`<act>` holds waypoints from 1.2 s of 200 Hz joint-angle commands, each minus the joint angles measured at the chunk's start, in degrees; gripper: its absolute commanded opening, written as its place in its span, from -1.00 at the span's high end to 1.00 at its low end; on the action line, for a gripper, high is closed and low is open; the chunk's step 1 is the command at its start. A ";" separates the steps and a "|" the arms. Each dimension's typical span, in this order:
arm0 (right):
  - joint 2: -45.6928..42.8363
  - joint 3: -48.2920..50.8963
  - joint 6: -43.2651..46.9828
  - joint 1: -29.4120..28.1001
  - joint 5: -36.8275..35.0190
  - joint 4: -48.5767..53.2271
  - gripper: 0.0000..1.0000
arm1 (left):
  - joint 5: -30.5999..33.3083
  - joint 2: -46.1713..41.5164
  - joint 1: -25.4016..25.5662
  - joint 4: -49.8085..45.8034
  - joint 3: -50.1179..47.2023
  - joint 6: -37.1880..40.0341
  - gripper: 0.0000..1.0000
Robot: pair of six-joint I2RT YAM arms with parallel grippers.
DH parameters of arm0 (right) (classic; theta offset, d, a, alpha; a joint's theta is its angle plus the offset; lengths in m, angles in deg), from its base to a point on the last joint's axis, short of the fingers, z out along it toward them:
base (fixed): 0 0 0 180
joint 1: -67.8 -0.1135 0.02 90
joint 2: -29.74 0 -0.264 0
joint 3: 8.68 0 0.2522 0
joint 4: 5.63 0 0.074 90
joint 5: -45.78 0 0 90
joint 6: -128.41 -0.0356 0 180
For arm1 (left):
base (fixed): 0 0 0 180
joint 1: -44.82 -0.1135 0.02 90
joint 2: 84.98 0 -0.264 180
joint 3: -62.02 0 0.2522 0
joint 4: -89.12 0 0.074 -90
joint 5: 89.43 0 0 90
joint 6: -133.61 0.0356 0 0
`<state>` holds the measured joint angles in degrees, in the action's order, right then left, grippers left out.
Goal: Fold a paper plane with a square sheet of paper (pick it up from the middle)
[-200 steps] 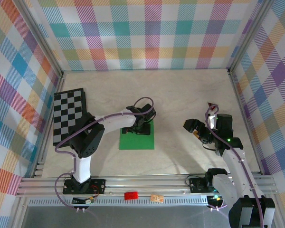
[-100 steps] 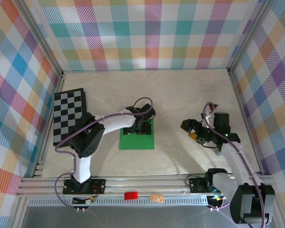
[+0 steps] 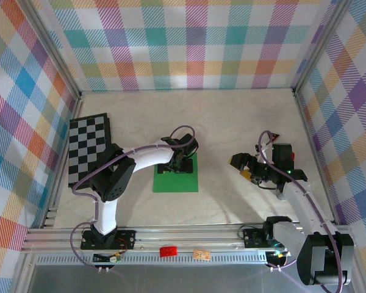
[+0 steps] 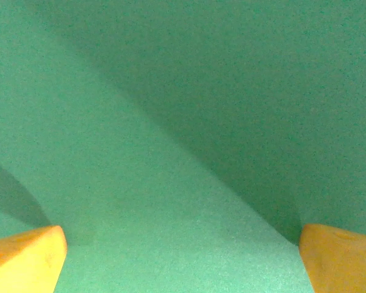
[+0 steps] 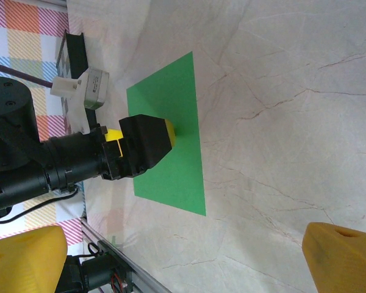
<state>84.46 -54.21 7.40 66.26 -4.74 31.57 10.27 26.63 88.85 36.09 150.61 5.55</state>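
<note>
The square sheet of paper (image 3: 178, 180) is bright green and lies flat on the pale table, mid-left. My left gripper (image 3: 179, 163) points down onto its far half, open, with its head hiding that part of the sheet. In the left wrist view the paper (image 4: 171, 152) sits right under the gripper (image 4: 183, 262), whose yellow fingertips (image 4: 24, 259) stand wide apart. My right gripper (image 3: 244, 165) hovers open to the right of the sheet, clear of it. From the right wrist I see the sheet (image 5: 177, 177), the left gripper (image 5: 147, 143) on it, and my own open gripper (image 5: 183, 262).
A black-and-white chessboard (image 3: 88, 149) lies at the left edge. Along the front runs a metal rail (image 3: 189, 235), and below it sit a small red piece (image 3: 168, 251) and a tan piece (image 3: 201, 254). Checkered walls close in three sides.
The right arm has shifted a little left toward the sheet, its gripper still open. The left gripper stays down on the green paper.
</note>
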 commanded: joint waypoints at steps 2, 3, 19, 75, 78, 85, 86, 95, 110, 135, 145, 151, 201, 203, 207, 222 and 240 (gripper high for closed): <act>0.22 -0.72 0.84 -0.32 -0.50 0.09 -0.97 | -0.87 1.96 -0.50 -0.18 -2.09 -0.86 -0.95; 0.21 -0.69 0.81 -0.35 -0.57 0.10 -0.97 | -0.89 1.99 -0.47 -0.19 -2.12 -0.91 -0.95; 0.30 -0.94 0.37 -0.34 -1.37 0.39 -0.98 | -1.23 3.05 -0.35 -0.61 -2.53 -1.04 -0.92; 5.39 -5.45 -1.08 -0.34 -5.06 3.02 -0.97 | -1.75 5.80 -0.35 -0.25 -3.82 -1.17 -0.86; 5.89 -5.73 -1.31 -0.38 -4.97 2.99 -0.98 | -1.71 5.83 -0.37 -0.21 -3.81 -1.18 -0.85; 6.87 -6.44 -1.74 -0.39 -5.07 3.26 -0.98 | -1.78 5.98 -0.35 -0.52 -3.76 -1.22 -0.85; 6.93 -6.58 -1.76 -0.35 -5.10 3.27 -0.98 | -1.74 5.98 -0.35 -0.58 -3.79 -1.27 -0.85; 8.43 -7.69 -2.15 -0.37 -5.29 3.91 -0.97 | -2.06 5.92 -0.35 -0.72 -3.71 -1.20 -0.85; 10.44 -9.60 -1.96 -0.38 -5.30 4.76 -0.98 | -2.13 5.38 -0.40 -0.99 -3.64 -1.46 -0.80; 12.65 -12.48 -1.88 -0.37 -6.55 5.18 -0.98 | -3.21 3.93 -0.35 -0.55 -3.17 -1.44 -0.65; 13.17 -13.24 -2.45 -0.39 -6.94 4.62 -0.98 | -3.53 3.36 -0.29 -0.38 -2.86 -1.39 -0.53; 13.30 -13.39 -3.25 -0.38 -7.24 4.00 -0.98 | -3.84 3.03 -0.26 0.11 -2.89 -1.11 -0.47; 12.11 -12.93 -4.29 -0.38 -9.12 -1.32 -0.98 | -4.67 -1.29 -0.27 3.25 -2.01 0.00 0.07; 12.02 -12.85 -3.99 -0.35 -9.13 -1.56 -0.98 | -4.70 -1.59 -0.26 3.54 -2.11 -0.15 0.07; 11.85 -12.60 -3.66 -0.35 -9.50 -1.72 -0.98 | -4.88 -2.13 -0.18 4.41 -2.40 -0.51 0.07; 11.31 -12.39 -3.60 -0.33 -13.90 -0.54 -0.98 | -6.14 -4.06 -0.22 7.86 -3.41 -1.89 0.13; 10.70 -12.35 -5.68 -0.30 -19.64 1.53 -0.98 | -8.74 -5.24 -0.17 11.32 -4.03 -3.17 0.18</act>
<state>96.83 -66.47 3.23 66.21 -16.95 31.83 6.14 24.49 88.87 42.19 147.81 4.74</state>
